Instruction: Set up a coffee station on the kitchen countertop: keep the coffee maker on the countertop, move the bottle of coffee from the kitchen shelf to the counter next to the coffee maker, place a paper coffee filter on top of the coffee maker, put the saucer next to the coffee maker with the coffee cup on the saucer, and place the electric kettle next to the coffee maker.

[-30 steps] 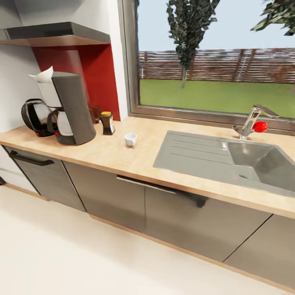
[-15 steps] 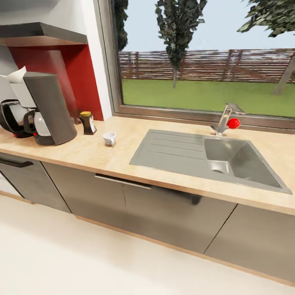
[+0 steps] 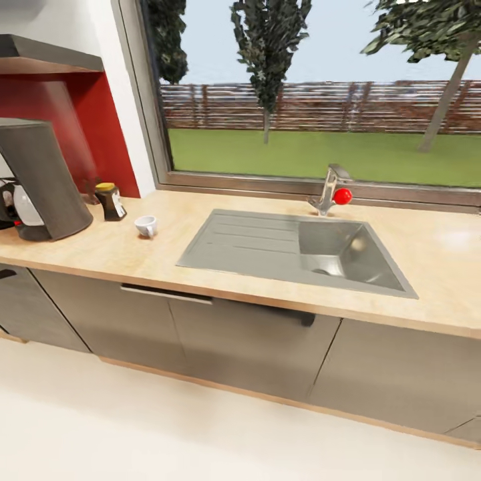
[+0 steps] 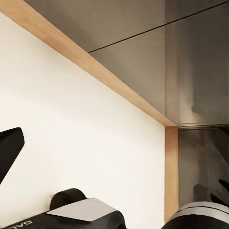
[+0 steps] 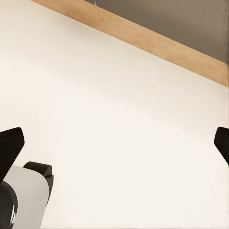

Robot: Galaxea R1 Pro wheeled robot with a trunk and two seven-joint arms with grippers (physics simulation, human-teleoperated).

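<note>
The small white coffee cup sits on the wooden countertop – far from both grippers, spread wide open and empty – light, breakable, best held by its rim.

Head view high, facing countertop and window, both wrist views low, sharing floor and cabinet base

The countertop looks like pale, matt wood grain, and the sink set into it is dull brushed metal with a shinier metal tap. The cabinet fronts are smooth grey with a soft sheen, the coffee maker is dark matt plastic, the cup is glossy white, and the floor is plain, smooth cream.
</note>
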